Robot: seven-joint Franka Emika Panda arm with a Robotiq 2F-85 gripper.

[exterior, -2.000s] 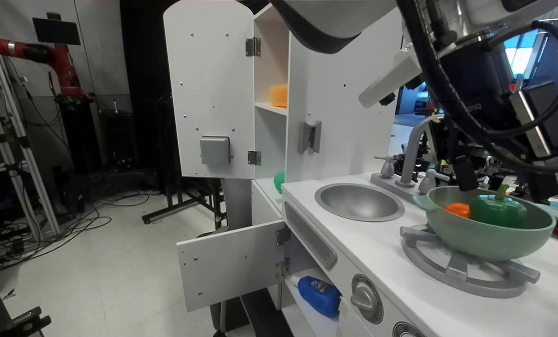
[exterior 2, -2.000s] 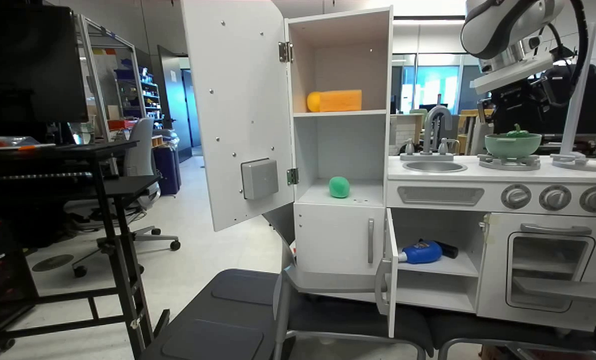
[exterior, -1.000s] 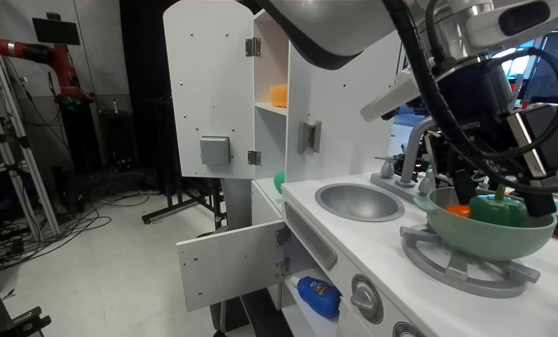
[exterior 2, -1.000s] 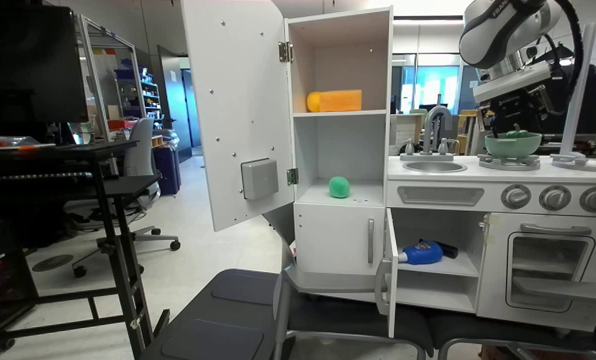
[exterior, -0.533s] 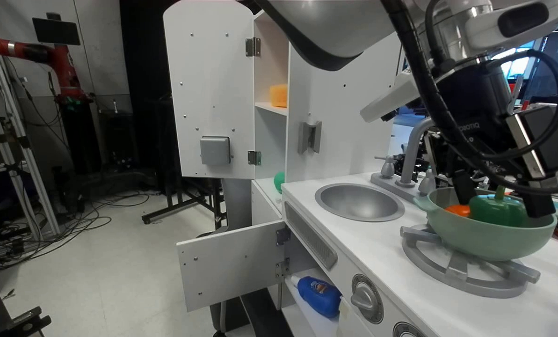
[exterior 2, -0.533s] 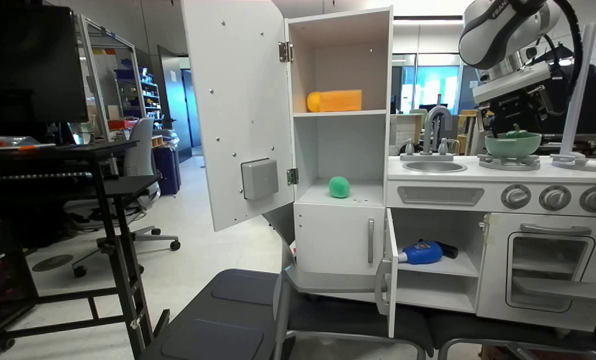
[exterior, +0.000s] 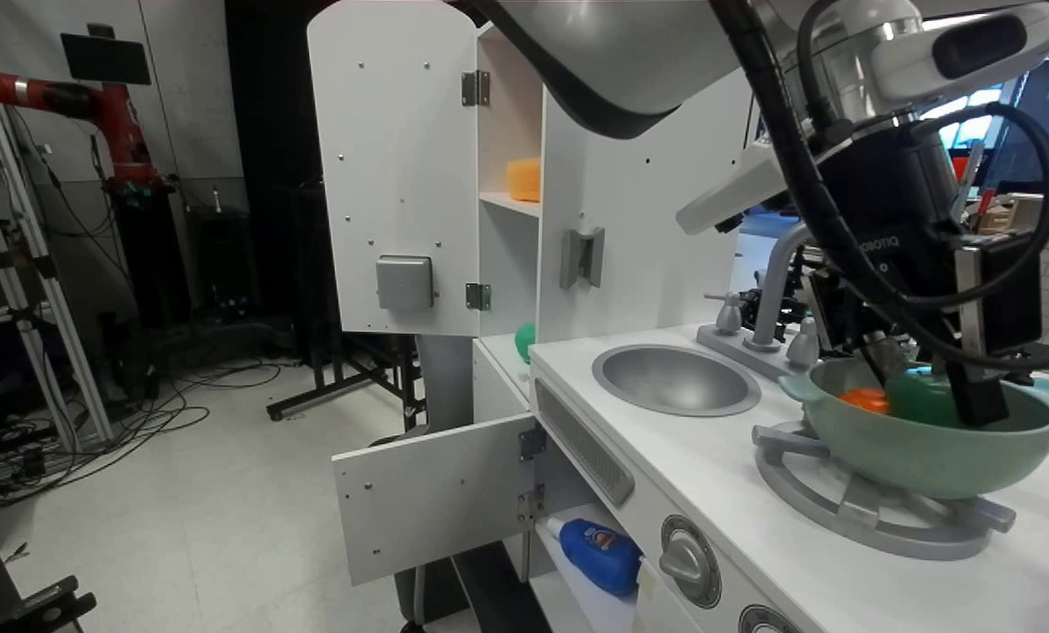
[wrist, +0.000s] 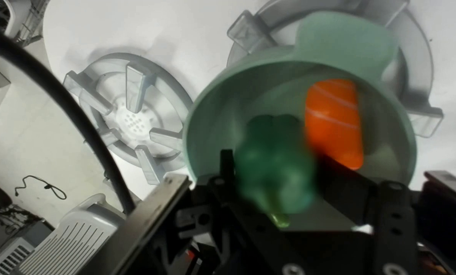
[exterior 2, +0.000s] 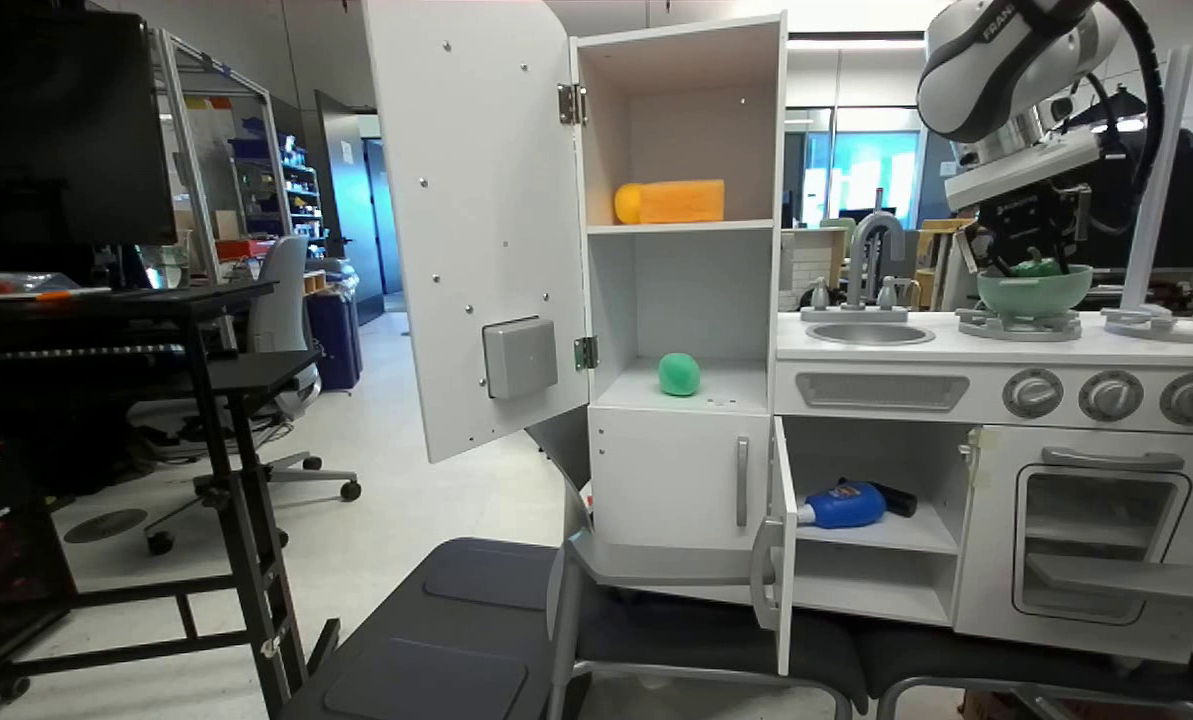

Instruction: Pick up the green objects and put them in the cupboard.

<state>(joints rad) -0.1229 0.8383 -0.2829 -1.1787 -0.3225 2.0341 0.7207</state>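
Inside the wide, smooth, pale-green bowl [exterior: 937,462], over a ribbed grey burner ring [exterior: 841,523]: one glossy dark-green toy bell pepper [wrist: 275,164], a task piece not yet shelved. Just beside it, one orange rounded piece with pale stripes [wrist: 335,122], no part of the task.

Storage: tall white panelled cupboard [exterior 2: 696,290], its screw-dotted white door [exterior 2: 486,150] standing wide open. Lower compartment: one plain green round piece [exterior 2: 679,374], resting on the floor. Upper compartment: one orange block [exterior 2: 683,202] and, close by, one yellow-orange round piece [exterior 2: 628,203].

Progress, as judged: one green piece delivered; the pepper at the grasping stage. Lifting, carrying across and setting down remain. Whether any further green piece counts cannot be told.

Handling gear: black two-fingered Robotiq gripper [exterior: 933,397], fingertips below the bowl's rim. Jaws part-way closed, one finger against each flank of the pepper; the wrist view shows no clear gap on either side, so a hold is inferred. Firmness cannot be told.

Pepper, appearance: squat, lobed body, deep green with paler highlights, plastic by the look of it; short yellow-green stem [wrist: 279,219]. Outline blurred in the wrist view; underside hidden by the bowl wall in both exterior views.
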